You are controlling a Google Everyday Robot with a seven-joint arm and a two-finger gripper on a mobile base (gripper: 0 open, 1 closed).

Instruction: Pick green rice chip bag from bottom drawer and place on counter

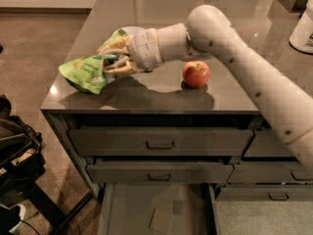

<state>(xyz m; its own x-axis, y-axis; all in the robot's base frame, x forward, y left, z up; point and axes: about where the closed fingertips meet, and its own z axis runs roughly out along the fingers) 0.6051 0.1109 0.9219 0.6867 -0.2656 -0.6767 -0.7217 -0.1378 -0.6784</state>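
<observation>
- Your gripper (111, 61) is over the left part of the counter (161, 13), fingers clamped on the green rice chip bag (84, 73).
- The bag hangs at the counter's left edge; you cannot tell whether it touches the surface.
- A red apple (196, 74) stands on the counter near the gripper's right, apart from it.
- The bottom drawer (132, 207) stands pulled open below, floor showing.

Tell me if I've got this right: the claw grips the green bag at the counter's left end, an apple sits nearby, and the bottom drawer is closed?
Not quite: the camera view shows the bottom drawer pulled open. The rest holds: the gripper grips the green rice chip bag at the left end of the counter, with the apple nearby.
</observation>
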